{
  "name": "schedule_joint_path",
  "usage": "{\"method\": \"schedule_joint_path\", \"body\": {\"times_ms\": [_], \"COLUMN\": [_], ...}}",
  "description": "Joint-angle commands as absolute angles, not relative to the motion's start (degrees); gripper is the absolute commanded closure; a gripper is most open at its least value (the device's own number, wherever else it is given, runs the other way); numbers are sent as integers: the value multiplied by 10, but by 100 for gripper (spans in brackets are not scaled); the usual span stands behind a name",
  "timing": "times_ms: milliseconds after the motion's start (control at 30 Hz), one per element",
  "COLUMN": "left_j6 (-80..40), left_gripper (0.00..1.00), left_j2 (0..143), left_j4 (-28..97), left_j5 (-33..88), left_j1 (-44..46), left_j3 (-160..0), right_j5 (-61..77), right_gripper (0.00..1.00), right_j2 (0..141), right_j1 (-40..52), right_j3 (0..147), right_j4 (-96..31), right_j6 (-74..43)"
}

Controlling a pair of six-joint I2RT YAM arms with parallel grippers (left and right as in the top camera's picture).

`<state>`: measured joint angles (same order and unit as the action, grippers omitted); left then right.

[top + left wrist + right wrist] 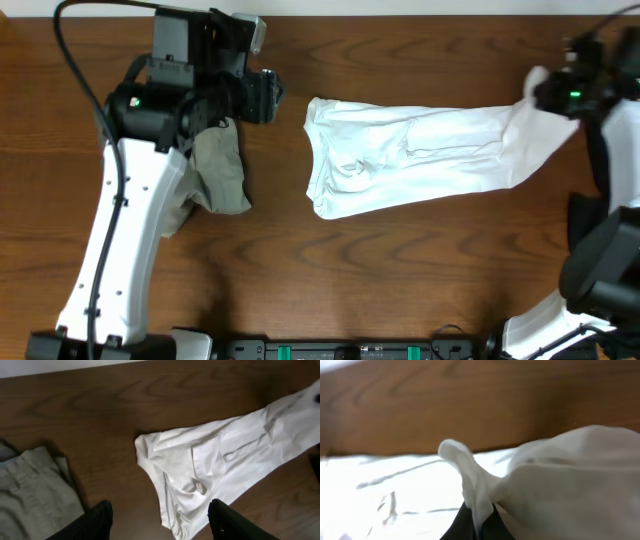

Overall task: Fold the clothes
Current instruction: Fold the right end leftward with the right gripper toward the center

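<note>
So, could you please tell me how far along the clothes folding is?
Done: the white T-shirt is folded lengthwise. In hand: the right hand pinches one bunched end of the white T-shirt, which lies stretched and rumpled across the table. The left hand is open and empty near the crumpled khaki shorts. Left: smoothing and folding the shirt further, then the shorts.

Bare wooden table (280,260) lies open from 5 to 7 o'clock, with a narrow strip free at 12. The white T-shirt (400,160) blocks the centre through 3 o'clock, pinched in the right gripper (479,521). Khaki shorts (222,170) and the left arm (130,220) fill 9 o'clock. A bare lane separates shorts from shirt.
</note>
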<state>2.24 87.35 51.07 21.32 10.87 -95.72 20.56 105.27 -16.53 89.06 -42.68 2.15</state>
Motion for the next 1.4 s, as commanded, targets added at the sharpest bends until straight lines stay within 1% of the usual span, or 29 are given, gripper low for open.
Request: {"method": "schedule_joint_path", "body": {"times_ms": [0, 200, 333, 533, 633, 667, 700, 733, 767, 800, 833, 967, 1100, 1200, 1333, 1367], "left_j6": [35, 44, 44, 44, 44, 44, 44, 44, 44, 44, 44, 44, 44, 45, 45, 45], "left_gripper": [37, 37, 37, 37, 37, 37, 37, 37, 37, 37, 37, 37, 36, 36, 36, 36], "left_j2": [861, 860, 860, 860, 860, 860, 860, 860, 860, 860, 860, 860, 860, 862, 865, 866], "left_j4": [523, 539, 539, 539, 539, 539, 539, 539, 539, 539, 539, 540, 540, 540, 540, 540], "left_j5": [198, 198, 198, 198, 199, 199, 199, 199, 199, 199, 199, 199, 199, 198, 198, 198], "left_j1": [106, 106, 106, 106, 106, 106, 106, 106, 106, 106, 106, 106, 106, 106, 106, 106], "left_j3": [-971, -971, -971, -971, -971, -971, -971, -971, -971, -971, -971, -971, -970, -967, -966, -965], "right_j5": [180, 130, 120, 124, 125, 125, 125, 127, 131, 139, 142, 145, 148, 149, 150, 153], "right_gripper": [99, 98, 98, 97, 95, 91, 85, 62, 54, 48, 44, 44, 52, 56, 57, 59], "right_j2": [1055, 1058, 1058, 1058, 1058, 1058, 1058, 1058, 1058, 1057, 1056, 1055, 1055, 1055, 1055, 1055], "right_j1": [-111, -13, 34, 80, 95, 98, 102, 105, 106, 106, 105, 82, 42, 9, -17, -21], "right_j3": [868, 820, 771, 732, 731, 731, 731, 731, 731, 731, 731, 732, 732, 732, 731, 731], "right_j4": [-431, -426, -400, -354, -352, -353, -354, -356, -356, -358, -359, -358, -356, -363, -373, -372], "right_j6": [25, 24, 24, 11, -2, -4, -4, -4, -4, -4, -4, -33, -73, -74, -70, -62]}}
